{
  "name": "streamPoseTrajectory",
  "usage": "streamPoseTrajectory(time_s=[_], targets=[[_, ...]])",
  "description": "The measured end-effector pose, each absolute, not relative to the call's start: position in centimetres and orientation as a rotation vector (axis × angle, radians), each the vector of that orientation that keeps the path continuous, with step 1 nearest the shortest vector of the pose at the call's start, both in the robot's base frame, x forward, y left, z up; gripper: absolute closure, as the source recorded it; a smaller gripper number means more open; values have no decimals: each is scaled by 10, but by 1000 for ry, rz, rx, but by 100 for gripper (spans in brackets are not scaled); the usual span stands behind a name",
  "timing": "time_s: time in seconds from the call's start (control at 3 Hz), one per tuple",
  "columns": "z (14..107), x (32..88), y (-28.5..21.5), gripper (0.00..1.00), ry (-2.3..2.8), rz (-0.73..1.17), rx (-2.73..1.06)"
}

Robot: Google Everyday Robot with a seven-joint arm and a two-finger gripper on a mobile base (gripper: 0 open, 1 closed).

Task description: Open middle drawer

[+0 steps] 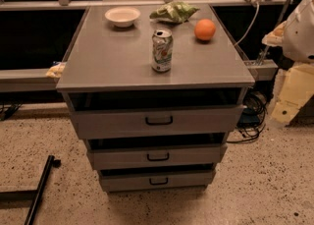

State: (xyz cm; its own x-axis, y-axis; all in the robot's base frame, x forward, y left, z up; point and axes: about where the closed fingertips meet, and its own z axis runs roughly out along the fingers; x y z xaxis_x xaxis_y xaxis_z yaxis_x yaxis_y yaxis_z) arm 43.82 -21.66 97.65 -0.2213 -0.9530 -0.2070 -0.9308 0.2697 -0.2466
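Observation:
A grey metal cabinet stands in the centre with three drawers stacked in its front. The middle drawer has a wide low front with a small black bar handle at its centre. It lies between the top drawer and the bottom drawer. A dark gap shows above each front. My gripper is in view. It shows white and cream at the right edge, open, to the right of the drawers.
On the cabinet top stand a soda can, an orange, a white bowl and a green bag. A black pole lies on the floor at the left. Cables lie at the right.

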Motion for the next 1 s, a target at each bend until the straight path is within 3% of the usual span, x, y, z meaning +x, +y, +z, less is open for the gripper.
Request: streamPoseTrajectory(time_s=[0.67,1.0], targets=[[952,436,-212,0,2217,-55,-1697],[897,428,-195,0,2168,60,-1666]])
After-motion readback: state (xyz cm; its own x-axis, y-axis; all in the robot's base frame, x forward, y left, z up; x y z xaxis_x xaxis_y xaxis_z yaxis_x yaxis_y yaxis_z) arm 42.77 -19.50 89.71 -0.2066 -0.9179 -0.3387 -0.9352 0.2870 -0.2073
